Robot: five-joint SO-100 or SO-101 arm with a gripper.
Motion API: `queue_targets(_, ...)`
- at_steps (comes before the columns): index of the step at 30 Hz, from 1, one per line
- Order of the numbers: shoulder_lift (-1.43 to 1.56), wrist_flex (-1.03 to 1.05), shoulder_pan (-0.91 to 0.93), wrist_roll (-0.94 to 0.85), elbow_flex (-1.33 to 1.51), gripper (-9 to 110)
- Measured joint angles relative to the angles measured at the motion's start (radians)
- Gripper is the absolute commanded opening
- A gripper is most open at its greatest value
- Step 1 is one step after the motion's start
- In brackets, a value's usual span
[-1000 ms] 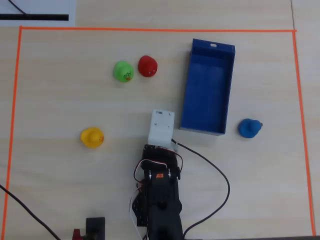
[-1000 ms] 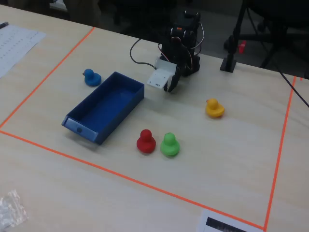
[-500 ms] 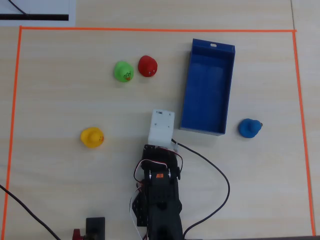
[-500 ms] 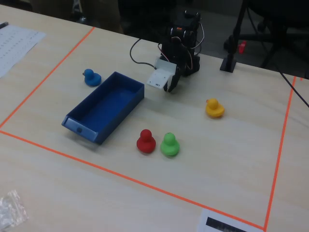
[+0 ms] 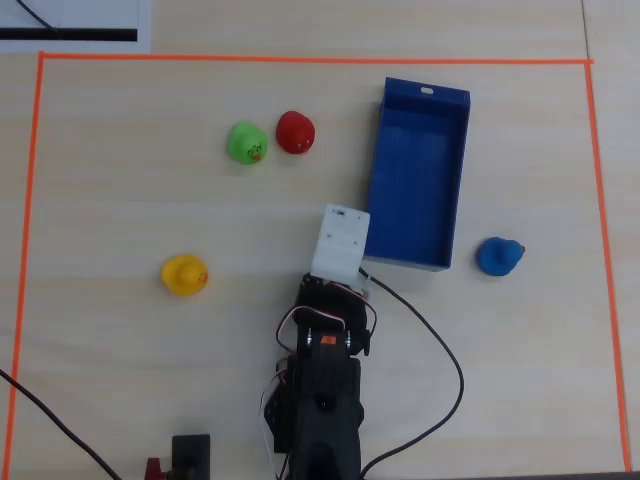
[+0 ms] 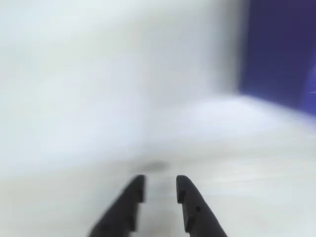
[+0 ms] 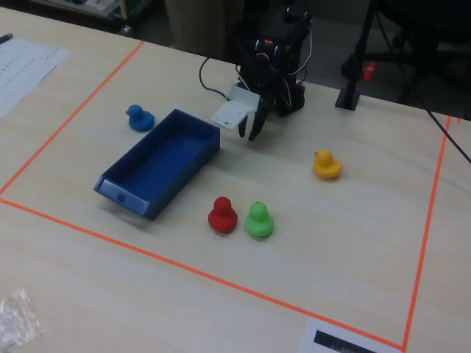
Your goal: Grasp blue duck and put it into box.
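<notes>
I'm looking at the blue duck [image 5: 498, 256] sitting on the worktop [image 5: 120, 360] just beside the long blue box [image 5: 418, 172], on the box's right side near its lower corner in the overhead view. My fingers [image 6: 160, 190] are hanging on the opposite side of that box, close to its lower left corner, so the box wall is standing between them and the duck. In the fixed view the picture is mirrored: the duck [image 7: 139, 117] is lying left of the box [image 7: 158, 163] and the fingers [image 7: 254, 129] are pointing down at bare worktop to its right.

The fingers are holding nothing. In the wrist view they are parted only by a narrow gap, nearly closed, and I'm judging that too tight to take the duck without opening first. That view is heavily blurred; I'm seeing only pale worktop ahead and a slab of the box's blue at the upper right, no duck.

The relation I'm steering by: the duck lies across the box's short end from the fingers, toward the right in the overhead view. I'm reckoning the move calls for swinging the arm that way, clearing the box corner, then descending. The duck's beak seems to point away from the box, but I cannot tell its axis for sure.

The red duck [image 5: 295, 131], green duck [image 5: 246, 143] and yellow duck [image 5: 184, 274] are all well apart from that path.
</notes>
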Motion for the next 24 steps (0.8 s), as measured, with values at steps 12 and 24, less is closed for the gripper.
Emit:
queue_targets(12, -0.669, -0.114, 0.431, -0.014, -0.897, 29)
queue_targets(24, -0.98, -0.448, 0.739, -0.153, -1.04, 29)
